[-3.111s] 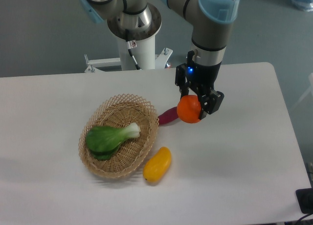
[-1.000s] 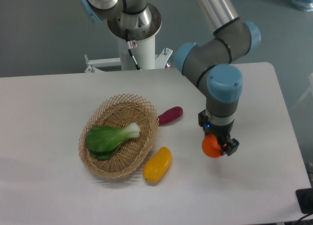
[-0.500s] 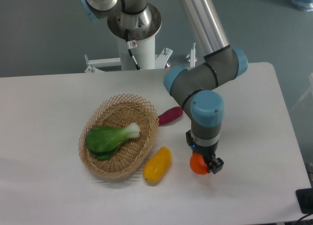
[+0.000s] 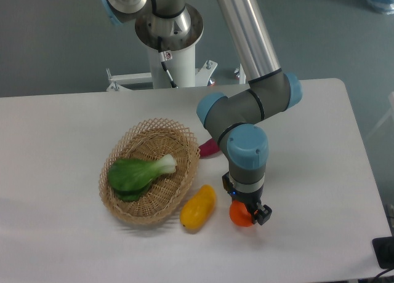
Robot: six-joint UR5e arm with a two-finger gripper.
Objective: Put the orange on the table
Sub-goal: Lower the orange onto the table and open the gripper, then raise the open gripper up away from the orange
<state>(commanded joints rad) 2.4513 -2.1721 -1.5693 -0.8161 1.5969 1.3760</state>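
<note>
The orange (image 4: 240, 216) is a small bright-orange ball low over the white table (image 4: 320, 172), near its front and just right of a yellow-orange fruit. My gripper (image 4: 244, 214) points straight down and is shut on the orange, its dark fingers on either side of it. Whether the orange touches the tabletop cannot be made out. The arm's wrist hides the top of the orange.
A yellow-orange mango-like fruit (image 4: 198, 207) lies just left of the gripper. A wicker basket (image 4: 151, 170) holding a green leafy vegetable (image 4: 139, 173) stands to the left. A purple vegetable (image 4: 208, 149) lies partly behind the arm's elbow.
The gripper has carried the orange from just right of the purple vegetable down and toward the front, close to the yellow-orange fruit and low over the table.
</note>
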